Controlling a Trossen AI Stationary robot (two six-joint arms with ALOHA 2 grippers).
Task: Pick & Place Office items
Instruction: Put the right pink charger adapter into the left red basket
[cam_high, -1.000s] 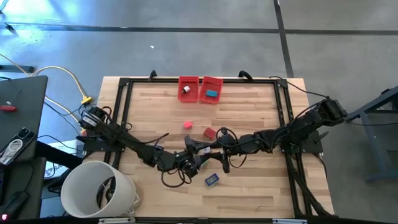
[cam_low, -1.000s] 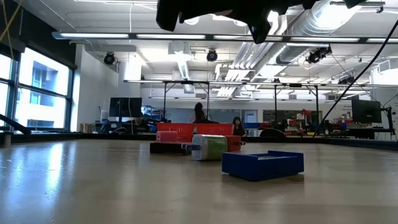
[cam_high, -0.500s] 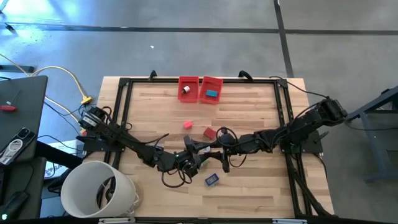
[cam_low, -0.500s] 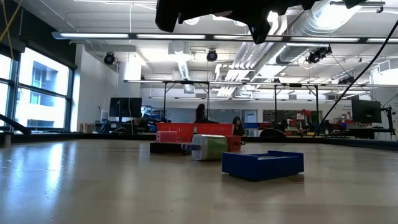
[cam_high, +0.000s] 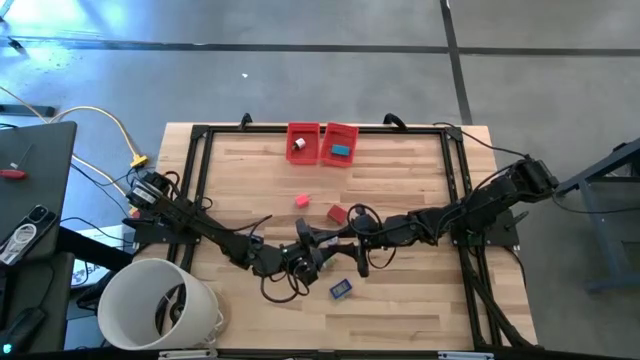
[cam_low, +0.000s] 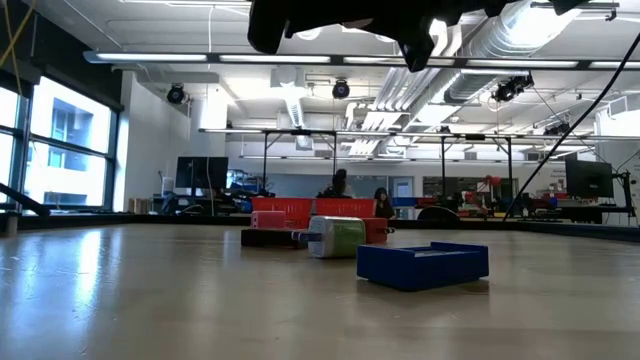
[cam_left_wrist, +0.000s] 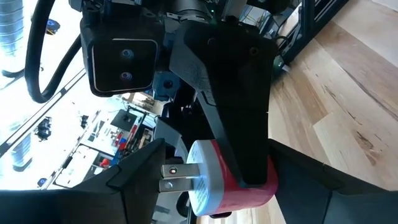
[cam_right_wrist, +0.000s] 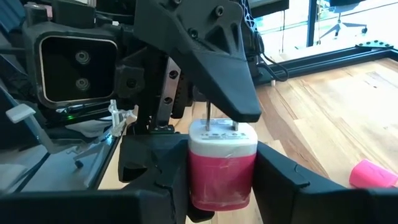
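Note:
Both arms meet over the table's middle. My left gripper (cam_high: 306, 259) and my right gripper (cam_high: 337, 242) are both shut on one small plug (cam_right_wrist: 222, 163) with a pink body, a white cap and two metal prongs. It is held in the air, and the low view shows only dark gripper parts (cam_low: 340, 20) high above the tabletop. Lying flat on the wood are a pink piece (cam_high: 301, 200), a red piece (cam_high: 337, 214) and a dark blue piece (cam_high: 340, 288). A green-and-white piece (cam_low: 335, 237) shows in the low view. My left gripper holds the plug lengthwise, one finger (cam_right_wrist: 214, 56) over the prongs (cam_left_wrist: 171, 177), the other at the pink bottom end (cam_left_wrist: 270, 183). The plug is clear of the table. My right gripper pinches the plug's pink body (cam_right_wrist: 221, 177) between its two fingers, one finger (cam_left_wrist: 233, 106) lying across the side.
Two red bins (cam_high: 303, 142) (cam_high: 340, 145) stand at the far edge; one holds a white piece, the other a teal one. A big white bucket (cam_high: 155, 305) sits at the near left corner. Black rails (cam_high: 195, 180) frame the table. Bare wood lies in front of and behind the arms.

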